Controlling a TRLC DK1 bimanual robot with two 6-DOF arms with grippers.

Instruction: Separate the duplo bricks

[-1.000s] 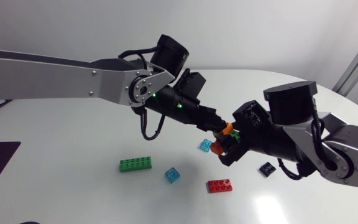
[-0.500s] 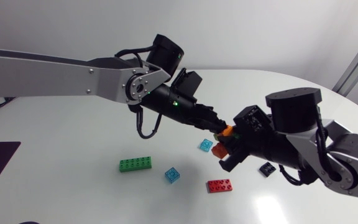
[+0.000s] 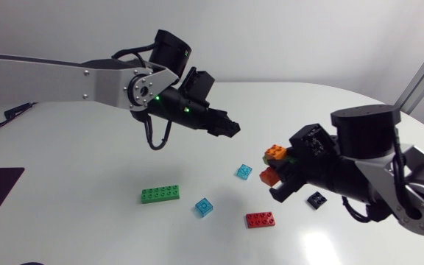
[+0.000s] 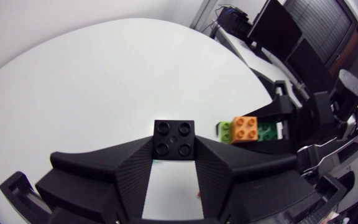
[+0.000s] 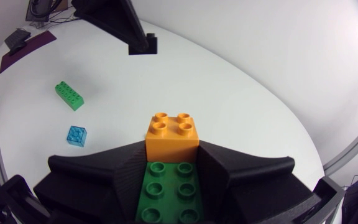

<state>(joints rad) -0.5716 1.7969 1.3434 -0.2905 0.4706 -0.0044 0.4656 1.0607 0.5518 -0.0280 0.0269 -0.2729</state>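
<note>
My left gripper [image 3: 230, 129] hangs above the table's middle, shut on a black two-by-two brick [image 4: 174, 138]. To its right and apart from it, my right gripper [image 3: 277, 168] is shut on a small stack. That stack has an orange brick [image 5: 173, 132] on top of a green brick [image 5: 169, 190], and a red-orange piece [image 3: 267, 177] shows below them. In the right wrist view the black brick [image 5: 143, 45] hangs well ahead of the orange one. From the left wrist the orange brick [image 4: 245, 129] shows ahead of my fingers.
Loose on the table lie a long green brick [image 3: 160, 193], a clear blue brick [image 3: 205, 207], a smaller light blue one [image 3: 244, 171], a red brick [image 3: 260, 219] and a black piece [image 3: 316, 199] under my right arm.
The left gripper has pulled back to the left with the black brick, which came off the stack. The right gripper has closed on the stack and drifted slightly right.
</note>
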